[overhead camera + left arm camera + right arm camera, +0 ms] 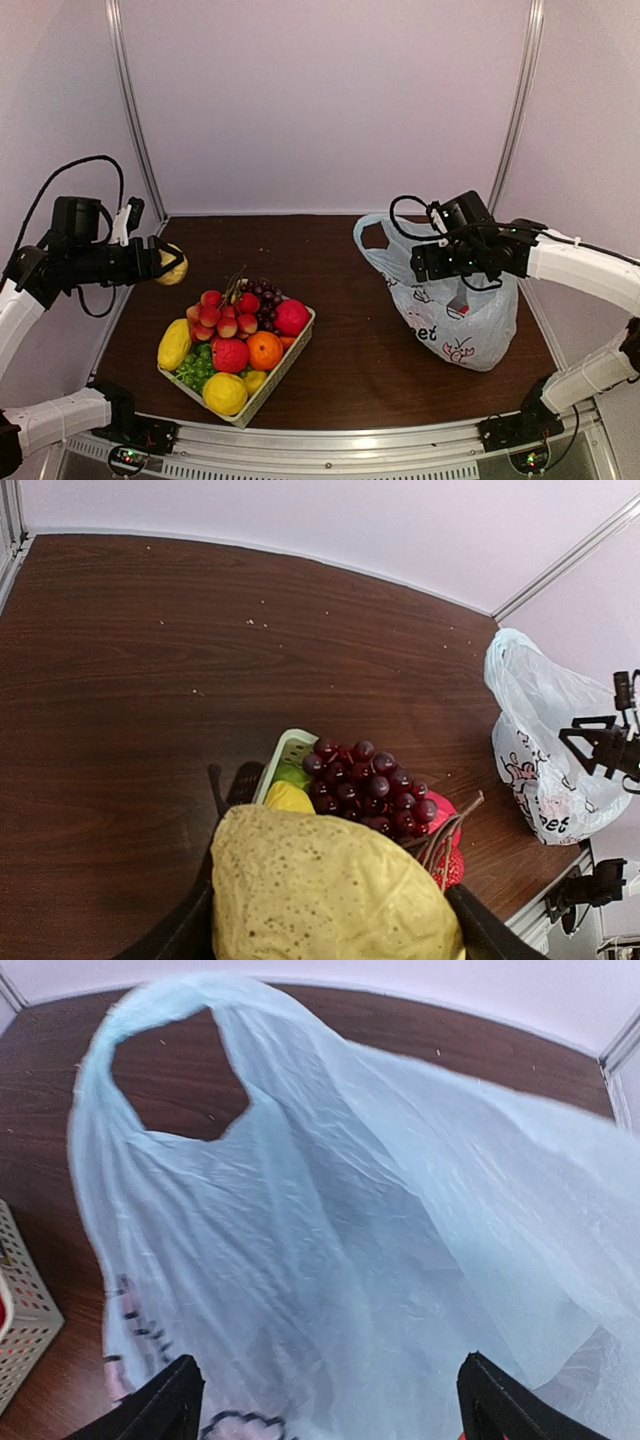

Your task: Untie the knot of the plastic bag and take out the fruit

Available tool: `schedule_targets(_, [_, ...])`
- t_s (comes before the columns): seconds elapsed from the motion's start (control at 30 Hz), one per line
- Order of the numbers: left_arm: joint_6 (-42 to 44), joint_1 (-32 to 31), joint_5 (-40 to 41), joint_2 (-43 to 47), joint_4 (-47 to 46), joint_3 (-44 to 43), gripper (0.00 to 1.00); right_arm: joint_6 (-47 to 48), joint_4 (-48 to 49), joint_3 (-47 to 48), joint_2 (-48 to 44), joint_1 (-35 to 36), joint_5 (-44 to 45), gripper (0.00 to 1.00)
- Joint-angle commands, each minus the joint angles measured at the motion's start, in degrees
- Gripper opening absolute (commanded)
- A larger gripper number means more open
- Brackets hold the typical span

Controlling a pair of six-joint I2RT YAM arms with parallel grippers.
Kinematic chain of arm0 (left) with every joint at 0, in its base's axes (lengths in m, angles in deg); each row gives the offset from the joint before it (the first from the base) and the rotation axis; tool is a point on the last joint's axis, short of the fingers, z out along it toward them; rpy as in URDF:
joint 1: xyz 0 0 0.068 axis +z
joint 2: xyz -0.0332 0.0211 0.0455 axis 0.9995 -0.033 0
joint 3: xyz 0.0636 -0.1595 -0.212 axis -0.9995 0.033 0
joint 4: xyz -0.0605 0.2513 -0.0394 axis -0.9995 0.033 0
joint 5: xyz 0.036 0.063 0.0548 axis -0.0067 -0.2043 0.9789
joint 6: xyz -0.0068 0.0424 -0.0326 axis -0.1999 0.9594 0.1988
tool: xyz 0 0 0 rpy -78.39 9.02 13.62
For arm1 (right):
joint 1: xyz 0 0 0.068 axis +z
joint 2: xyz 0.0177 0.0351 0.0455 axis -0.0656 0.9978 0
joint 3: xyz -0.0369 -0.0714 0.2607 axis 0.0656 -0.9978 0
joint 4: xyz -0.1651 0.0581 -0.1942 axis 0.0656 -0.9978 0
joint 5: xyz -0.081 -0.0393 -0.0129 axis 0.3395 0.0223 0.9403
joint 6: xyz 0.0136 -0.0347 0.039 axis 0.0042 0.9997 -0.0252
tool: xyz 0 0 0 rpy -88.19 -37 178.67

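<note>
My left gripper is shut on a lumpy yellow lemon-like fruit and holds it in the air left of the basket. In the left wrist view the fruit fills the space between the jaws. The pale blue plastic bag stands at the right with dark print low on its side. One loop handle sticks out to the left. No knot shows. My right gripper hovers over the bag's top, jaws wide apart, with bag film spread below them. A smooth curved yellow fruit lies in the basket.
A pale basket near the front centre holds dark grapes, red fruit, an orange, green grapes and another yellow fruit. The basket's rim and grapes lie under my left gripper. White walls enclose the brown table.
</note>
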Motion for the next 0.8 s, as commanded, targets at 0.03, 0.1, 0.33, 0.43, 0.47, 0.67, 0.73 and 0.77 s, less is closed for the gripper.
schedule_targets(0.03, [1.27,-0.14,-0.41,-0.03,-1.10,-0.99,0.64,2.00,-3.10,7.19,-5.66,5.66,-5.70,0.87])
schedule_targets(0.1, [1.43,-0.14,-0.60,-0.13,-0.98,-1.35,0.64,1.60,-2.12,9.46,-5.06,9.68,-8.21,0.85])
schedule_targets(0.33, [1.54,-0.14,-0.88,-0.52,-0.87,-1.19,0.64,-0.78,7.42,12.33,6.42,15.33,-17.86,0.71])
schedule_targets(0.43, [1.49,-0.14,-1.05,-0.51,-0.70,-1.57,0.64,-0.55,9.59,15.75,13.65,15.30,-20.76,0.69])
schedule_targets(0.47, [1.46,-0.14,-1.02,-0.46,-0.70,-1.76,0.64,-0.14,9.76,17.46,15.85,15.08,-21.94,0.68])
schedule_targets(0.67, [0.85,-0.14,-1.35,-0.54,-0.63,-1.77,0.64,1.48,8.73,27.76,29.61,13.88,-29.40,0.61])
schedule_targets(0.73, [0.71,-0.14,-1.21,-0.45,-0.67,-1.82,0.64,1.45,8.71,29.39,32.49,13.29,-30.77,0.59])
schedule_targets(0.77, [0.60,-0.14,-1.12,-0.45,-0.66,-1.90,0.64,1.61,8.75,30.02,33.69,12.98,-31.74,0.58])
